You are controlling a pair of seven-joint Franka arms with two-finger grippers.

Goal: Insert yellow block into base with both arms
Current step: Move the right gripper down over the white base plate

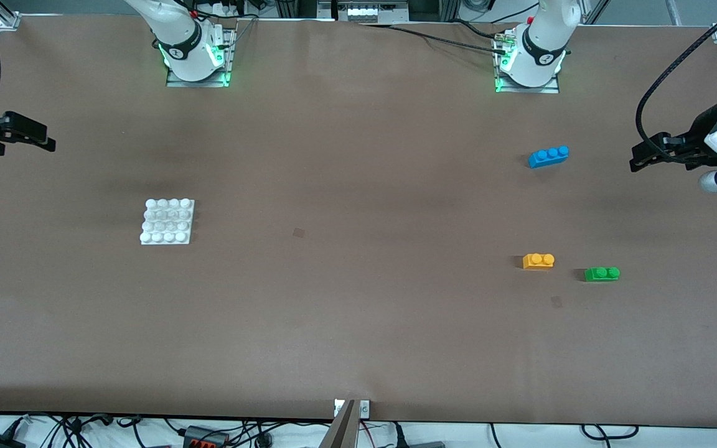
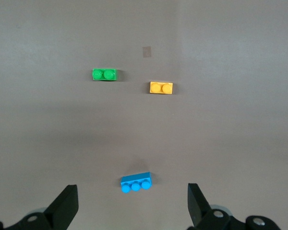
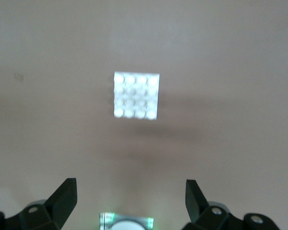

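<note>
The yellow block [image 1: 538,261] [image 2: 161,87] lies studs up on the brown table, toward the left arm's end. The white studded base [image 1: 168,221] [image 3: 136,95] lies flat toward the right arm's end, a long way from the block. My left gripper [image 1: 638,158] [image 2: 132,203] hangs open and empty in the air over the left arm's end of the table, well apart from the yellow block. At the right arm's end, high over the table's edge, my right gripper [image 1: 47,140] [image 3: 131,201] is open too, with nothing between its fingers.
A green two-stud brick [image 1: 602,274] [image 2: 104,74] lies beside the yellow block, slightly nearer the front camera. A blue three-stud brick [image 1: 548,156] [image 2: 137,182] lies farther from the camera. The arm bases [image 1: 196,59] [image 1: 528,65] stand at the table's back edge.
</note>
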